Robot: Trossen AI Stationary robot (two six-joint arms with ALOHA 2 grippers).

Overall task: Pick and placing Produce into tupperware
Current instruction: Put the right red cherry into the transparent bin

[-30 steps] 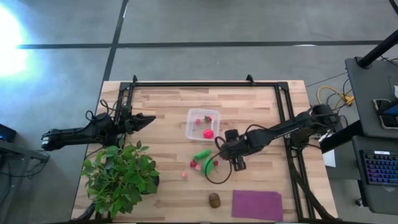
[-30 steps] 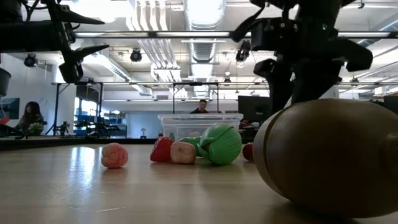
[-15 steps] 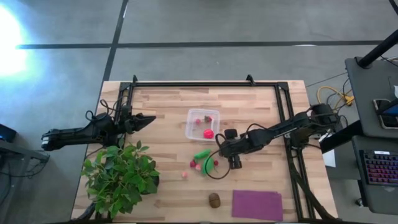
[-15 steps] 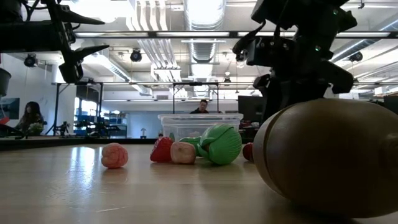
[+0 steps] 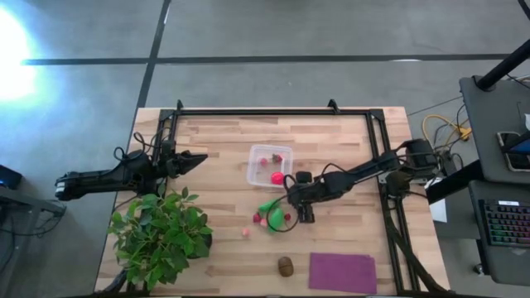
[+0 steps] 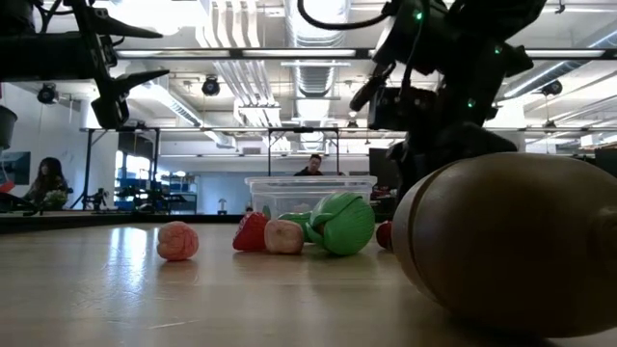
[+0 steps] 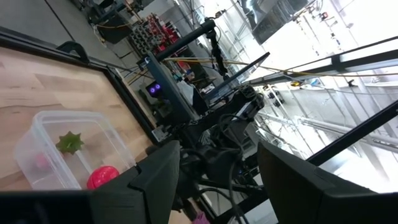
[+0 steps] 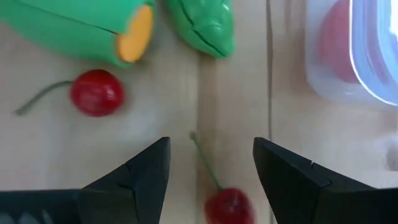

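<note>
Right gripper (image 8: 210, 163) hovered wide open, empty: cherry (image 8: 224, 203) sat between jaws. Next: descend, close, carry to tupperware (image 8: 348, 56).

A leafy green potted plant (image 5: 159, 233) stands at the near left corner of the light wooden surface (image 5: 224, 141). A flat purple mat (image 5: 342, 272) lies at the near right edge. A black metal frame (image 5: 257, 110) runs along the surface's far side. Right of it, a dark desk carries a keyboard (image 5: 506, 224), with yellow cables (image 5: 445, 129) on the grey floor. In the room behind, a person (image 6: 312, 165) sits far off, and another (image 6: 44, 182) at far left.
</note>
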